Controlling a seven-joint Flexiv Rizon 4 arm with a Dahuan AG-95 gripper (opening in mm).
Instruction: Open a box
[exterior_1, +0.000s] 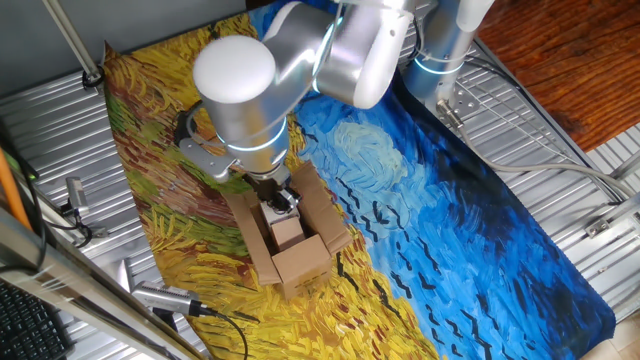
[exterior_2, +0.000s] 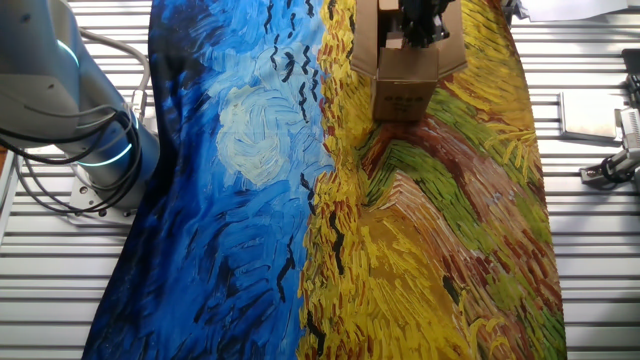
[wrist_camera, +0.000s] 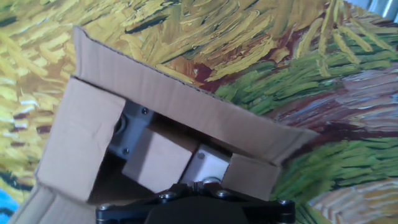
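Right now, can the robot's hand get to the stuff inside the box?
Probably yes. The box has its flaps folded outward, leaving the top open, and the hand is right over the opening with nothing in between.

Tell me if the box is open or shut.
Open: the box has its flaps spread outward, showing what sits inside.

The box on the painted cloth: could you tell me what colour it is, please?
Plain brown cardboard; the box shows best in the hand view.
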